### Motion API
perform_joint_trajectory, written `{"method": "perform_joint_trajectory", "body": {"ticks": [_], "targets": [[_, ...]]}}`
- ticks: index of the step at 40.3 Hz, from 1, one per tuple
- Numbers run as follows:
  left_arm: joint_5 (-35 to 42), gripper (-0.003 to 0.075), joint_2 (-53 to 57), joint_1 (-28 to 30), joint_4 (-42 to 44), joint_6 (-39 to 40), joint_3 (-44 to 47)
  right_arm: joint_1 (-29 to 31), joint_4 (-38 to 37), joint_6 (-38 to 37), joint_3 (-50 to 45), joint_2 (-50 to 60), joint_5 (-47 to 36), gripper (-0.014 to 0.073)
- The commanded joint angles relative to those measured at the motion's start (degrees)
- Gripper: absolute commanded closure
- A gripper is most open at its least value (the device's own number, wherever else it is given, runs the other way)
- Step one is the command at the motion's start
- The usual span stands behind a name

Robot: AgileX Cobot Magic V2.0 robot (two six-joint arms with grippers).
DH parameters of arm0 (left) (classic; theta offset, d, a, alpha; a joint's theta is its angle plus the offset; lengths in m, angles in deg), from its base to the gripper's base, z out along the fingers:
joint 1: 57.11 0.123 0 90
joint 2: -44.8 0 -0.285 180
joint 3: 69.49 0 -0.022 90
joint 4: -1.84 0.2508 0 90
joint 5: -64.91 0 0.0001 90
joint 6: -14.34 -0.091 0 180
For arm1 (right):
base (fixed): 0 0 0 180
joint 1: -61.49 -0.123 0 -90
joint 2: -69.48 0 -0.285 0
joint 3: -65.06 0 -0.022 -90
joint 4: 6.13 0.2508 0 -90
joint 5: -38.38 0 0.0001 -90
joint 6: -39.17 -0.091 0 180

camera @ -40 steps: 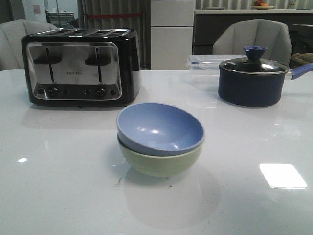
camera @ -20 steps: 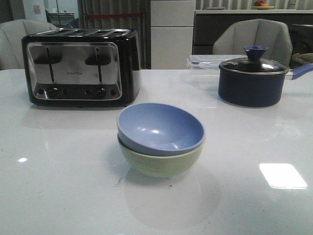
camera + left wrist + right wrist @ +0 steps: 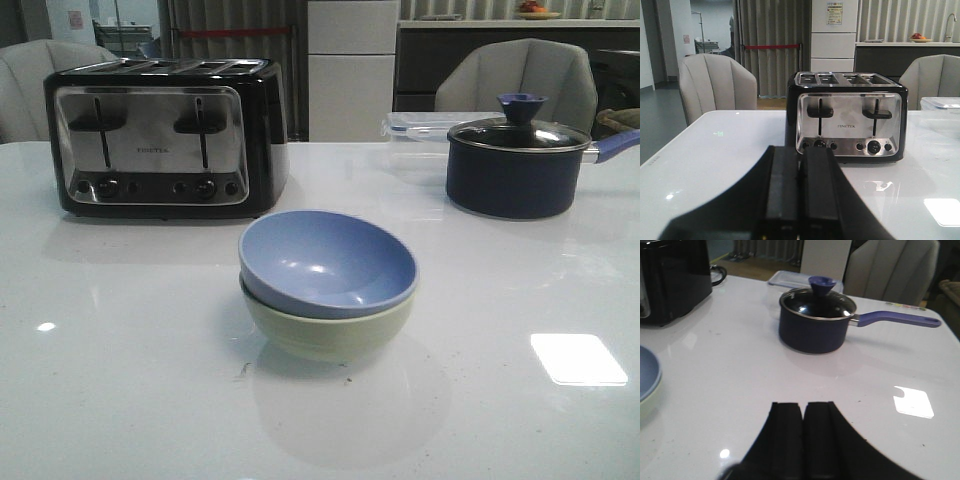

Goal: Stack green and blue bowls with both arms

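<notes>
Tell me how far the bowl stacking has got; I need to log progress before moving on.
Done: the blue bowl sits nested inside the green bowl at the middle of the table. In hand: nothing; the left gripper and right gripper are both shut, empty and apart from the stack. Left: apparently nothing.

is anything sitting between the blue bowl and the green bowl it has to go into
Nothing visible does. The blue bowl already sits nested inside the green bowl, slightly tilted. The toaster and the pot stand well behind them on the table.
</notes>
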Motion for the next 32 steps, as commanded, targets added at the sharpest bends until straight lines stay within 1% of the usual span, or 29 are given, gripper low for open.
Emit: {"method": "perform_joint_trajectory", "body": {"ticks": [1, 4, 11, 17, 28, 32], "targets": [[5.21, 0.0627, 1.13, 0.09, 0.02, 0.04, 0.26, 1.22, 0.50, 0.57, -2.94, 3.86, -8.77, 0.0537], [5.21, 0.0627, 1.13, 0.09, 0.02, 0.04, 0.26, 1.22, 0.50, 0.57, -5.65, 6.33, -9.62, 0.0537], [5.21, 0.0627, 1.13, 0.09, 0.02, 0.04, 0.26, 1.22, 0.61, 0.57, -8.32, 11.94, -9.62, 0.0537], [5.21, 0.0627, 1.13, 0.09, 0.02, 0.04, 0.26, -0.49, 0.83, 0.57, -8.82, 11.66, -11.02, 0.0537], [5.21, 0.0627, 1.13, 0.09, 0.02, 0.04, 0.26, -0.54, 0.83, 0.57, -8.82, 11.66, -11.58, 0.0537], [5.21, 0.0627, 1.13, 0.09, 0.02, 0.04, 0.26, -0.54, -1.55, -1.48, -8.82, 11.72, -12.56, 0.0537]]}}
